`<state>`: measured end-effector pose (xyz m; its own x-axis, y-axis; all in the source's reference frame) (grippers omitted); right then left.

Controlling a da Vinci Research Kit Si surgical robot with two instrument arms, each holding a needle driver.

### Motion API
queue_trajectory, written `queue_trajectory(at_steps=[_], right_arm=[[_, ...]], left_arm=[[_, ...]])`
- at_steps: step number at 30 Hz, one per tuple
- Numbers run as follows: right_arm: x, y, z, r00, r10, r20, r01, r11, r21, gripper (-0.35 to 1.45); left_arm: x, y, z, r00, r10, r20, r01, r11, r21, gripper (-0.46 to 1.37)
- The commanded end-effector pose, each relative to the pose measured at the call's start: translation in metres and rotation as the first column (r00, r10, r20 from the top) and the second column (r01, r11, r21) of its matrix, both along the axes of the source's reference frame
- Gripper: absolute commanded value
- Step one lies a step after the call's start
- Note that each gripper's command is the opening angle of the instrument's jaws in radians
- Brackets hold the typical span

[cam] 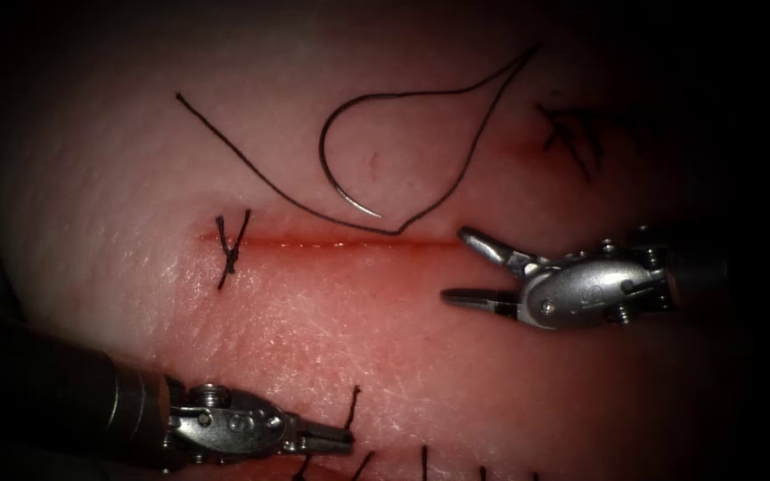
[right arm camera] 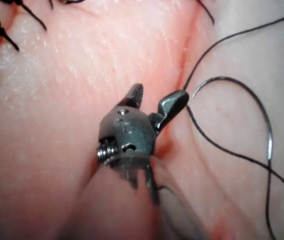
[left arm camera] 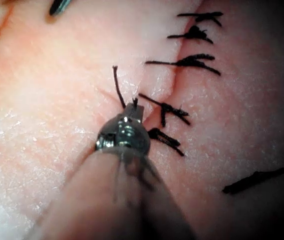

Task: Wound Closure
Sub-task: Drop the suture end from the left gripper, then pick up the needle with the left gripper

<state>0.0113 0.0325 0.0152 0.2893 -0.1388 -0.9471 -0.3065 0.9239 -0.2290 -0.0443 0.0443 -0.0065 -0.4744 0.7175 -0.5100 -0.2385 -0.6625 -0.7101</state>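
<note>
- Needle (cam: pixel 342 169) lying free on the tissue (cam: pixel 403 347) above the cut (cam: pixel 340 241), held by neither tool, not in the tissue; point resting just short of the wound edge.
- Thread (cam: pixel 251 160) trailing from the needle's tail, looping up and back down to touch the cut near its middle, then running off up-left across the tissue.
- One tied stitch (cam: pixel 232 252) crossing the cut at its left end; rest of the cut open, wet with red fluid (cam: pixel 376 267).
- Right claw (cam: pixel 472 267) spread wide and empty, hovering at the right end of the cut, one jaw just beside the thread's low bend.
- Left claw (cam: pixel 336 437) closed on a short bit of thread, well apart from the needle, low on the tissue among cut ends of thread (cam: pixel 351 405).
- Risk, as a judgement: open jaw near the thread's bend, so easy to snag or nick the strand instead of the needle.
- Also: loose loop lying across itself, liable to tangle if pulled carelessly.
- Also: needle flat on slick tissue, likely to skid or be seized at a poor spot on its curve.
</note>
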Motion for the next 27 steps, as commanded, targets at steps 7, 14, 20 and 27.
queue_trajectory(at_steps=[7,14,20,27], right_arm=[[-0.0002,0.0000,0.0000,1.000,-0.005,0.000,0.005,1.000,0.001,1.34],[-0.0001,-0.0001,-0.0001,1.000,-0.005,0.000,0.005,1.000,0.001,1.34],[-0.0002,-0.0001,-0.0002,1.000,-0.006,-0.001,0.006,1.000,0.001,1.34],[-0.0007,0.0001,-0.0004,1.000,-0.009,0.000,0.009,1.000,0.005,1.30]], left_arm=[[0.0032,-0.0001,-0.0005,1.000,-0.006,0.008,0.005,0.998,0.059,0.88],[0.0060,0.0000,-0.0003,0.999,-0.050,-0.013,0.051,0.996,0.076,0.98],[0.0085,0.0003,-0.0002,0.997,-0.069,-0.021,0.070,0.994,0.080,0.95],[0.0100,0.0015,-0.0015,0.996,-0.077,-0.034,0.078,0.997,0.018,0.91]])
